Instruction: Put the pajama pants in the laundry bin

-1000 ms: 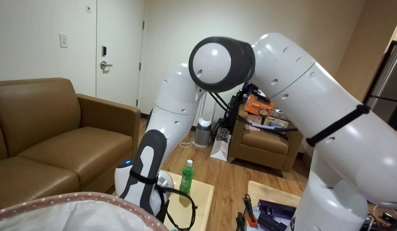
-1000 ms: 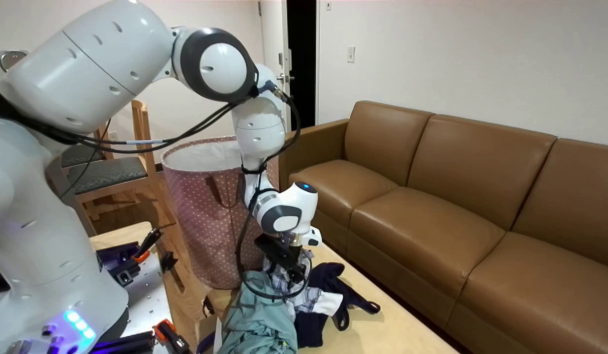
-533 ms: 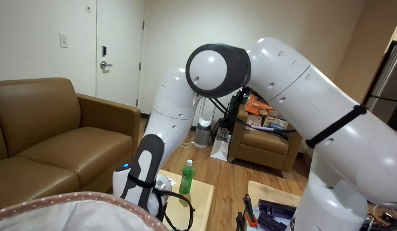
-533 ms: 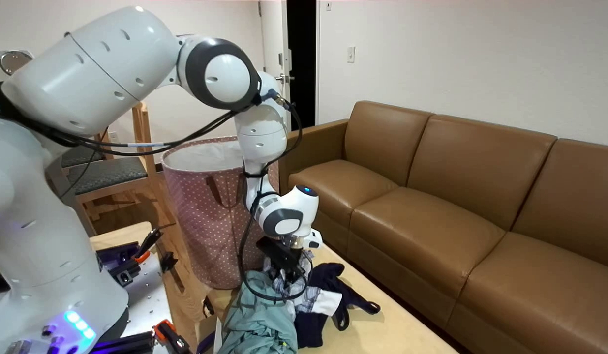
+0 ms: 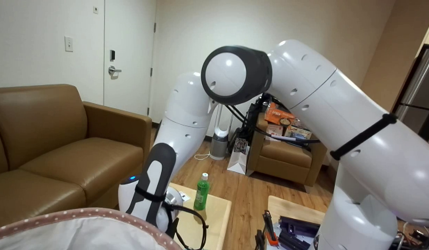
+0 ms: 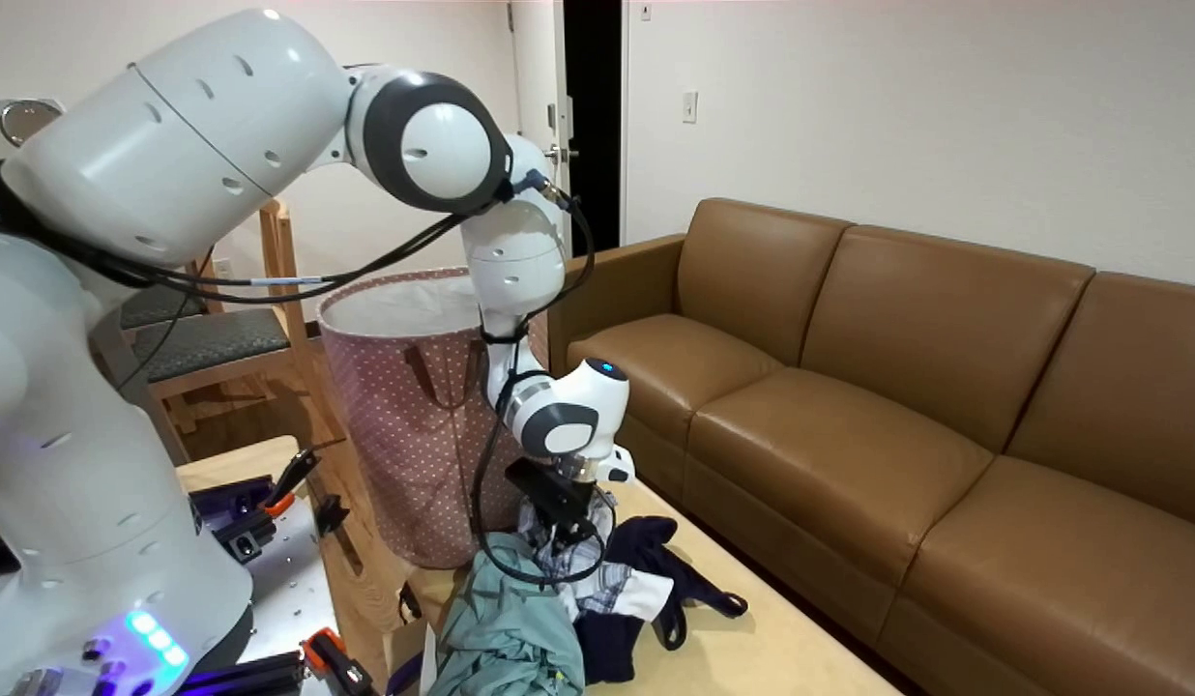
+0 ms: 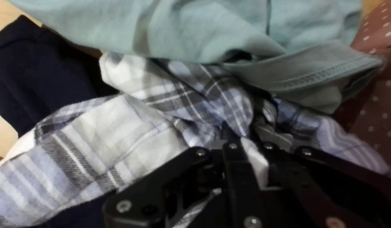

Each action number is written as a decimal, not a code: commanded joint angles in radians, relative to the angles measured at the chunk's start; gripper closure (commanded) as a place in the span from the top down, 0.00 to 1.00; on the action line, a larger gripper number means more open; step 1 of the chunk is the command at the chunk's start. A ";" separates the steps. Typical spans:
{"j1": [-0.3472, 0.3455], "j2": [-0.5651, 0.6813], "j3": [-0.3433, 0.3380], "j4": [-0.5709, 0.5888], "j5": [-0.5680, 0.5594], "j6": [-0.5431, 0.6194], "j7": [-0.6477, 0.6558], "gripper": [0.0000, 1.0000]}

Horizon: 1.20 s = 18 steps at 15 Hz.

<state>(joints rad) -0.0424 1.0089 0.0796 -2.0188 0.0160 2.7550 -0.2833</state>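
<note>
The arm (image 6: 201, 116) bends down over a pale wooden table (image 6: 752, 643), and the gripper (image 7: 241, 136) sits low, near its surface. In the wrist view the jaws stand close together, pinching a gathered fold of the plaid pajama pants (image 7: 97, 133). The pants lie crumpled on the table, outside the laundry bin (image 6: 394, 435), their blue, grey and white checks twisting toward the grip. A teal garment (image 6: 506, 628) is bunched against them on one side and overlaps an edge of them in the wrist view. A navy garment (image 6: 646, 543) lies partly beneath them on the other side, a white piece of cloth (image 6: 644, 596) resting on it and its two dark loops reaching out over the table. The bin, pink with white dots and a pale lining, stands upright just beside the table; its dotted rim shows in both exterior views. Near the grip, some plaid cloth comes close to the bin's wall, and whether it touches cannot be told. A brown sofa (image 6: 830, 435) runs alongside the table, and in an exterior view a green bottle (image 5: 201, 194) with a white cap stands upright on the table too
</note>
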 commanded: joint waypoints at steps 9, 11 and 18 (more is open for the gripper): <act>-0.020 -0.471 0.015 -0.291 -0.017 -0.256 0.026 0.08; -0.019 -0.582 0.028 -0.354 -0.013 -0.291 0.005 0.08; -0.004 -0.509 0.011 -0.281 -0.004 -0.298 0.029 0.08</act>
<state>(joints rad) -0.0547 0.5016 0.0989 -2.3105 0.0162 2.4750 -0.2703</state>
